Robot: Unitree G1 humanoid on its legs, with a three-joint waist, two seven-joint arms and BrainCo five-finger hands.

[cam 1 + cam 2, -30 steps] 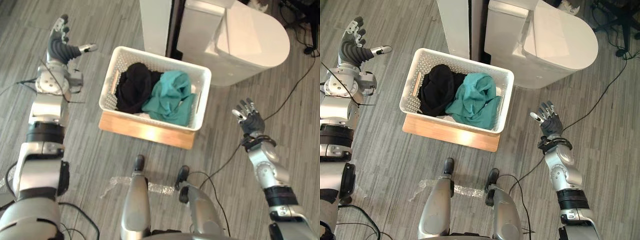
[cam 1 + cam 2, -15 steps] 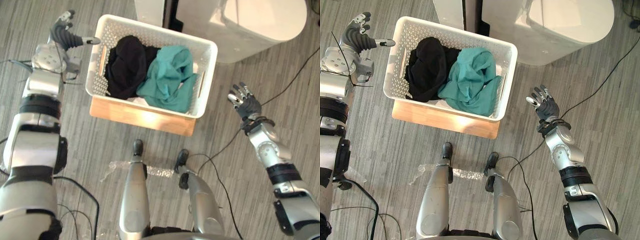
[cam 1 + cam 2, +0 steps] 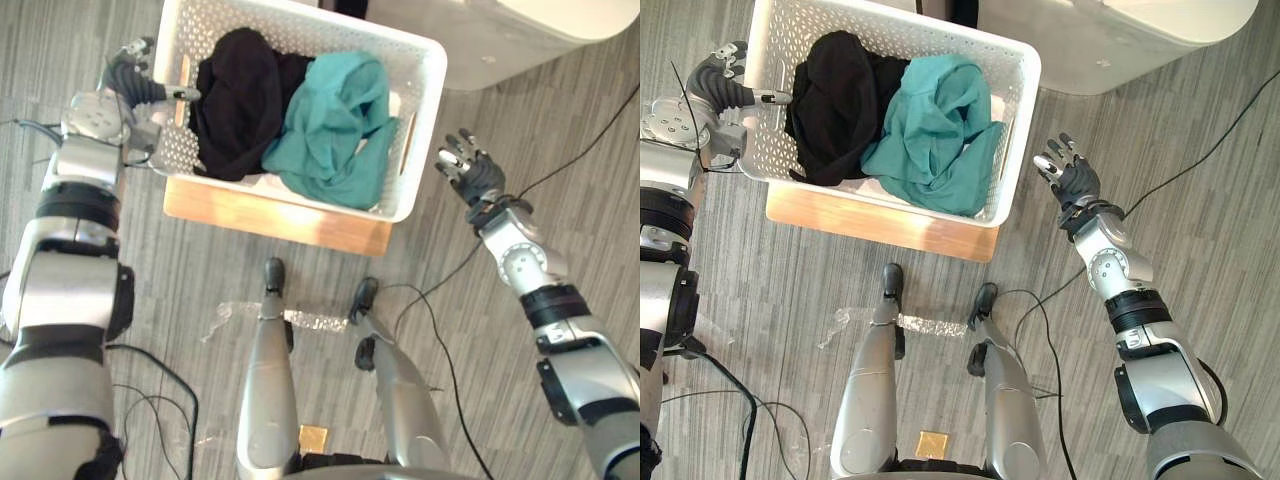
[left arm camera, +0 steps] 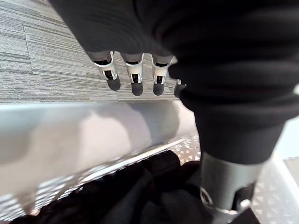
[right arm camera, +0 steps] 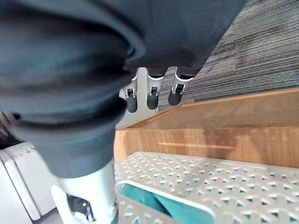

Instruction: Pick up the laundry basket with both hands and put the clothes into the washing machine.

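Note:
A white perforated laundry basket (image 3: pixel 428 110) stands on a wooden board (image 3: pixel 270 215) on the floor. It holds a black garment (image 3: pixel 235 100) and a teal garment (image 3: pixel 335 125). My left hand (image 3: pixel 125 80) is at the basket's left end. Its fingers (image 4: pixel 133 77) are straight outside the wall and its thumb (image 4: pixel 224 186) reaches over the rim (image 4: pixel 70 135) above the black cloth. My right hand (image 3: pixel 475 178) is open, palm toward the basket, a short gap from its right end. Its fingers (image 5: pixel 152 93) point at the board (image 5: pixel 210 126) below the rim (image 5: pixel 187 177).
The white washing machine (image 3: pixel 500 45) stands just behind the basket at the back right. A strip of clear plastic (image 3: pixel 235 325) and a small gold square (image 3: pixel 312 437) lie on the grey plank floor near me.
The camera has moved toward the basket. My left hand has gone from clear of the basket to its left end, thumb over the rim. My right hand has closed in on the right end.

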